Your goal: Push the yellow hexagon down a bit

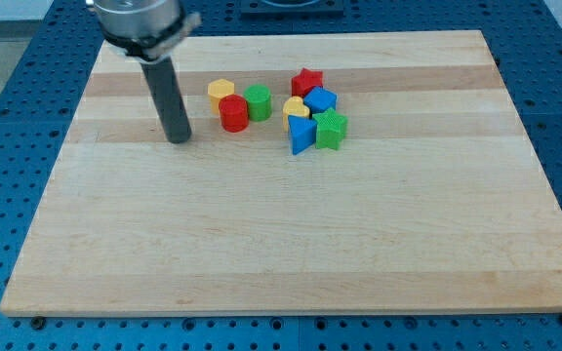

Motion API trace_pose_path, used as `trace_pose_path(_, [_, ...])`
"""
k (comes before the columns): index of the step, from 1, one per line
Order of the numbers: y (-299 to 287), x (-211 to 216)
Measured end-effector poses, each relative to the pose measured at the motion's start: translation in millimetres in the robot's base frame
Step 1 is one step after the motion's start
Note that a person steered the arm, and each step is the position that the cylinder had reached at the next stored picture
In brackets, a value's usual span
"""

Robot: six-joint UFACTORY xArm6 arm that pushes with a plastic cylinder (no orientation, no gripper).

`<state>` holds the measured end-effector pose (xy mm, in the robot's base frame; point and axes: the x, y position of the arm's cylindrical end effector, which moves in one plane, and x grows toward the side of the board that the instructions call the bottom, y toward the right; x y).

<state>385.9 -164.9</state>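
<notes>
eight small glossy blocks sit in two clumps on the pale, grained wooden board, all to the view's right of my tip, a smooth dark rod end with no claw to open or close. nearest, the yellow hexagon lies slightly above my tip, touching a red cylinder beside a green cylinder. farther right huddle a red star, blue cube-like block, small yellow block, blue triangle and green star.
</notes>
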Motion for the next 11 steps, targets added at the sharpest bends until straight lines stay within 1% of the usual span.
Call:
trace_pose_path(1, [-25,-36])
trace_pose_path(2, [-19,-75])
trace_pose_path(4, [26,-77])
trace_pose_path(6, [53,-63])
trace_pose_path(8, [83,-59])
trace_pose_path(9, [83,-58])
trace_pose_path(10, [71,-58])
trace_pose_path(11, [38,-47])
